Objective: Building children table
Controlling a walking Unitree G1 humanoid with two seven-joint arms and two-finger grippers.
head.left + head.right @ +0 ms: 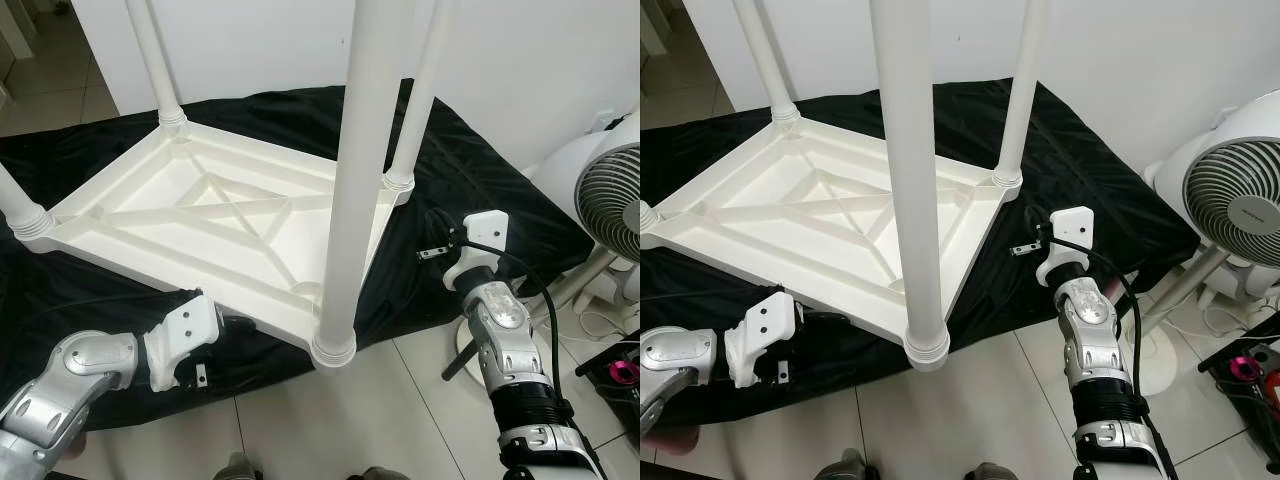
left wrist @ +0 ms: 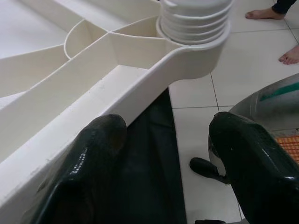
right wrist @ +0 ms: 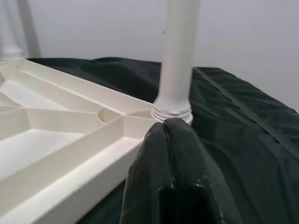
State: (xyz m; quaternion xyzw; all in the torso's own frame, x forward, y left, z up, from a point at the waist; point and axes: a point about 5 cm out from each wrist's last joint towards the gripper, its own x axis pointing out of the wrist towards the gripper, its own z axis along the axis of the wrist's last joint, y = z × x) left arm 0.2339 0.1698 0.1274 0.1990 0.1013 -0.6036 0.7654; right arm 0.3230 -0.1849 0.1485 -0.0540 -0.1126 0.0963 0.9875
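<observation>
White plastic table point(image 1: 200, 215) is lying upside down on the black sheet point(image 1: 480, 180), all four legs point(image 1: 360, 180) standing seated; flipping upright is probably remaining. Left gripper point(image 2: 163, 154) is spreading its fingers at the near rim, holding nothing; right gripper point(image 3: 173, 177) is pressing its fingers together, empty, beside the far corner.

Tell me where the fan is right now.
The white fan stands on the tiled floor at the robot's far right, just off the black sheet, beyond the right end effector and the upturned table.

White fan point(image 1: 615, 205) beside black sheet point(image 1: 480, 180)
</observation>
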